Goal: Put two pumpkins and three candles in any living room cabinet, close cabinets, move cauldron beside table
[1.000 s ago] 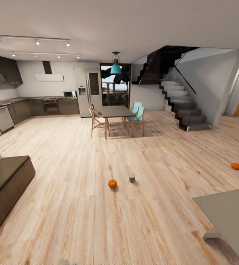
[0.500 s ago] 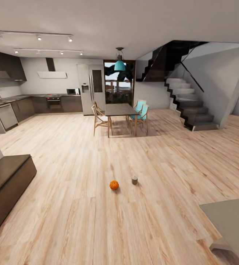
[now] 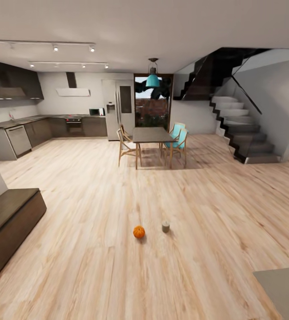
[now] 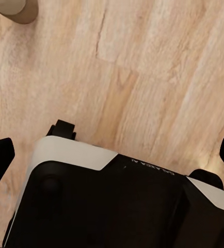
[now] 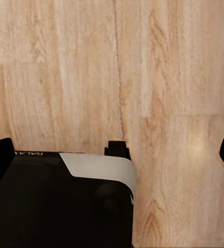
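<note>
- One pumpkin (image 3: 138,231) and one candle (image 3: 165,226) sat side by side on open floor, uncollected.
- Cabinet (image 3: 9,226) (far left) looked shut.
- My grippers (image 4: 112,155) (image 5: 117,157) spread wide, empty.

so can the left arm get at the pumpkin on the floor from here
Probably not yet. The pumpkin sits on open floor well ahead of the robot, beside a candle. The left pincer hangs open over the robot's own base. Nothing blocks the way, so driving closer should do it.
</note>
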Motion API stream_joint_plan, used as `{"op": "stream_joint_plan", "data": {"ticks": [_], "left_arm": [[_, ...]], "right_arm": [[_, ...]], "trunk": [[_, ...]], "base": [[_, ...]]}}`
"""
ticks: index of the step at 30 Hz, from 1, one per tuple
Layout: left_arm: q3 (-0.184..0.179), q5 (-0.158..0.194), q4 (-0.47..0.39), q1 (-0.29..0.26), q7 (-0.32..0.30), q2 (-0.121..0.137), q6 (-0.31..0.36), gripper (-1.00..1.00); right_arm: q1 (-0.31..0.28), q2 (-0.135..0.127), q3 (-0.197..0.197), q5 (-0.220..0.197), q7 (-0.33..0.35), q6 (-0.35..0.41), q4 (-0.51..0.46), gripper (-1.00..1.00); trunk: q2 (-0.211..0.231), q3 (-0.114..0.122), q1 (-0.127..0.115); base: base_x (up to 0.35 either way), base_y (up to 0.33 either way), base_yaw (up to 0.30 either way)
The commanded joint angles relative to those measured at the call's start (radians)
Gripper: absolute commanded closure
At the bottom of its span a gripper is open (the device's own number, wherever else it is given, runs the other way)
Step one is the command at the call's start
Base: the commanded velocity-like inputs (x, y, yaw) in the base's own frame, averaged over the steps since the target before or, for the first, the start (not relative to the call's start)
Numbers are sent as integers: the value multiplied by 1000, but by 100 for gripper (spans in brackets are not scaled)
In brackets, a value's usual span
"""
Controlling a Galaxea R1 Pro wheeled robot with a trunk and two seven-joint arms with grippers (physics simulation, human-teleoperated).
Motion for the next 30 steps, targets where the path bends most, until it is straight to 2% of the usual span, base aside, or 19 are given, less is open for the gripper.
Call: {"op": "stream_joint_plan", "data": {"ticks": [1,15,23,30], "left_arm": [[5,5,-2,0,4,0,6,-100],[5,5,-2,0,4,0,5,-100],[5,5,-2,0,3,0,5,-100],[5,6,-2,0,3,0,5,-100]], "right_arm": [[0,0,1,4,-1,7,-2,-100],[0,0,2,5,-1,7,-1,-100],[0,0,1,4,-1,7,-1,-100],[0,0,1,4,-1,7,-1,-100]], "trunk": [[-1,-1,1],[-1,7,1],[-1,7,1],[-1,7,1]], "base": [[284,-239,233],[284,-241,245],[283,-241,73],[283,-241,232]]}}
